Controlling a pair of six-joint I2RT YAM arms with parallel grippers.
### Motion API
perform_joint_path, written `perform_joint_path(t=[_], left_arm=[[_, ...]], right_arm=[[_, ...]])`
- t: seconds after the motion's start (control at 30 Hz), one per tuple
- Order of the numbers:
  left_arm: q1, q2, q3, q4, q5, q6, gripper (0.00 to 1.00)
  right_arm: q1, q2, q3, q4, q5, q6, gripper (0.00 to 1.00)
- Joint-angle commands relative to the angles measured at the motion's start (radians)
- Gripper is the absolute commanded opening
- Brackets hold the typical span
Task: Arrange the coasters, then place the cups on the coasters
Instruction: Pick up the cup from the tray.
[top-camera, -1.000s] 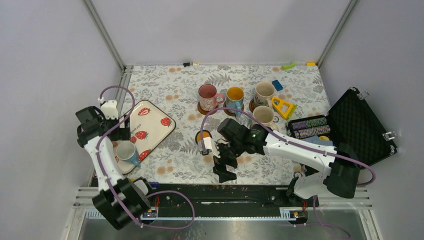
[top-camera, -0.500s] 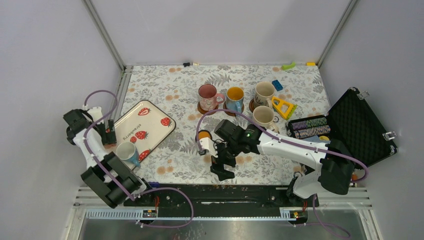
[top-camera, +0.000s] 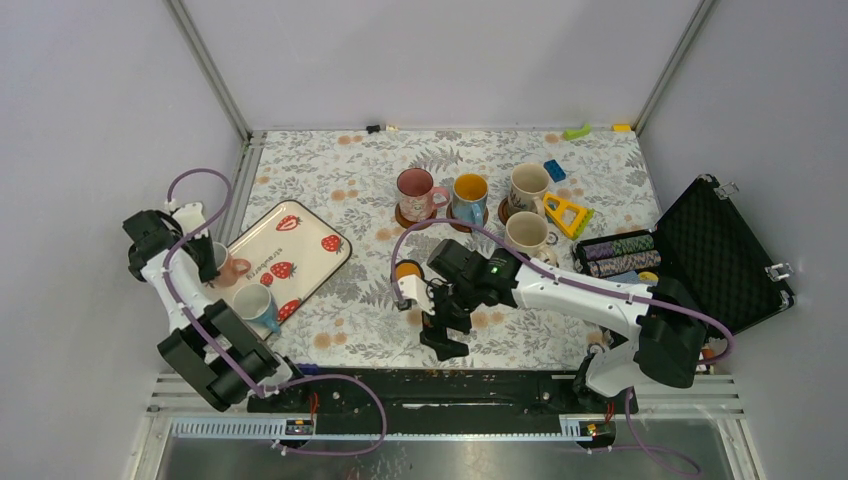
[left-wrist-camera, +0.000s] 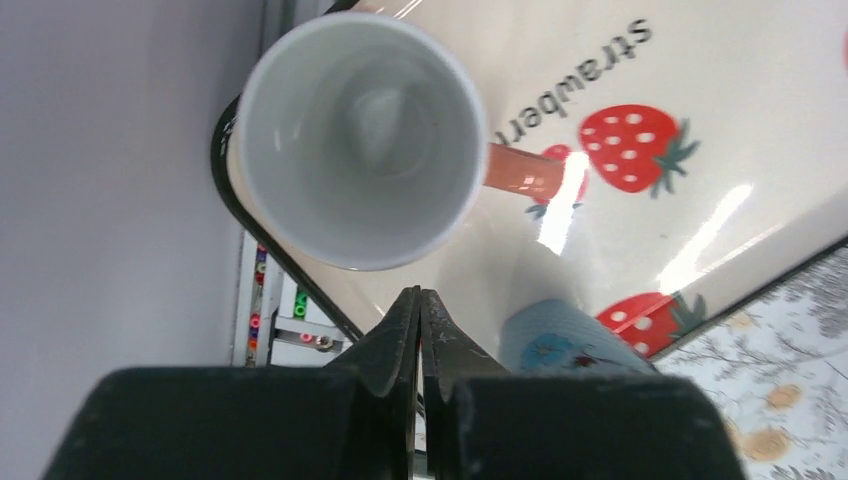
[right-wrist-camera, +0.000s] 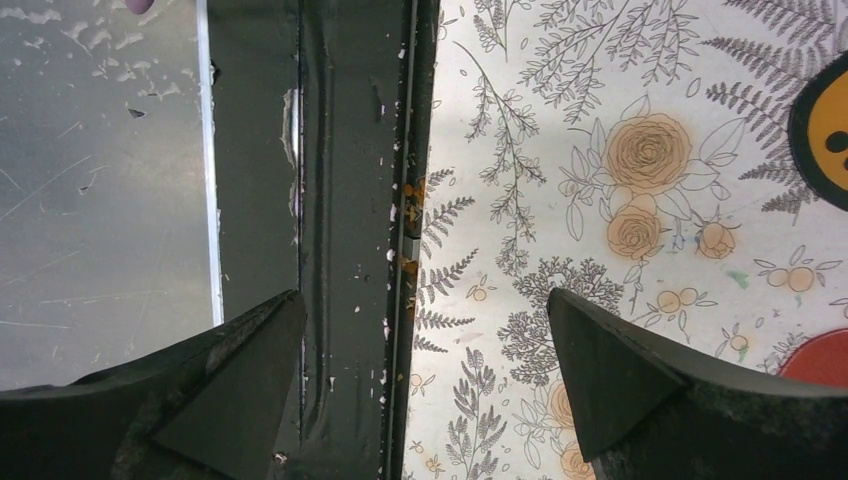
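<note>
Two cups stand on the cream strawberry tray (top-camera: 300, 250): a white one with a pinkish handle (top-camera: 226, 268) (left-wrist-camera: 360, 140) and a pale blue flowered one (top-camera: 257, 305) (left-wrist-camera: 570, 335). My left gripper (top-camera: 210, 265) (left-wrist-camera: 420, 300) hovers beside the white cup, shut on nothing. Further back, a pink cup (top-camera: 414, 190), a blue cup with yellow inside (top-camera: 469, 195) and a cream cup (top-camera: 527, 187) sit on dark coasters. Another cream cup (top-camera: 526, 233) stands nearer. An orange black-rimmed coaster (top-camera: 404, 270) (right-wrist-camera: 825, 130) lies bare, and a red coaster (right-wrist-camera: 825, 358) shows at one edge. My right gripper (top-camera: 440, 335) (right-wrist-camera: 425, 310) is open over the near table edge.
An open black case (top-camera: 730, 250) sits at the right, with rows of poker chips (top-camera: 620, 255) beside it. A yellow triangle toy (top-camera: 565, 215) and a blue brick (top-camera: 554, 170) lie by the back cups. The tray's left corner overhangs the table's side rail (left-wrist-camera: 300, 320).
My left gripper has closed from wide open and drawn back toward the left wall, uncovering the white cup on the tray. The right arm shifted slightly left, still open.
</note>
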Motion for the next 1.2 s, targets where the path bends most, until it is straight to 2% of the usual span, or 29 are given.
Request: perform_joint_path(t=[0.0,0.27,0.37,0.43,0.47,0.53,0.63,0.7,0.83,1.17], left_arm=[[-0.062,-0.099,0.105,-0.099,0.121,-0.023,0.00],[-0.344,-0.234,0.353,-0.285,0.247,-0.119,0.00],[-0.389,-0.223,0.429,-0.286,0.202,-0.140,0.00],[-0.390,-0.187,0.432,-0.264,0.085,-0.124,0.21],[-0.389,-0.165,0.413,-0.242,0.008,-0.108,0.37],[-0.376,-0.120,0.346,-0.193,-0.073,-0.085,0.41],[-0.355,-0.062,0.238,-0.120,-0.120,-0.066,0.63],[-0.330,-0.014,0.195,-0.080,-0.133,-0.066,0.67],[-0.268,0.096,0.211,-0.079,-0.113,-0.084,0.71],[-0.230,0.198,0.196,-0.024,-0.127,-0.085,0.72]], right_arm=[[0.005,-0.024,0.067,-0.012,0.040,-0.021,0.98],[0.005,-0.077,0.231,0.013,0.118,-0.063,0.98],[0.004,-0.042,0.297,0.013,0.114,-0.045,0.98],[0.005,-0.025,0.307,0.021,0.093,-0.025,0.98],[0.005,-0.022,0.299,0.028,0.075,-0.014,0.98],[0.004,-0.029,0.260,0.059,0.058,0.002,0.98],[0.005,-0.045,0.211,0.091,0.069,-0.004,0.98],[0.005,-0.051,0.206,0.091,0.087,-0.007,0.98],[0.005,-0.053,0.204,0.100,0.086,-0.005,0.98],[0.005,-0.016,0.198,0.107,0.055,0.001,0.98]])
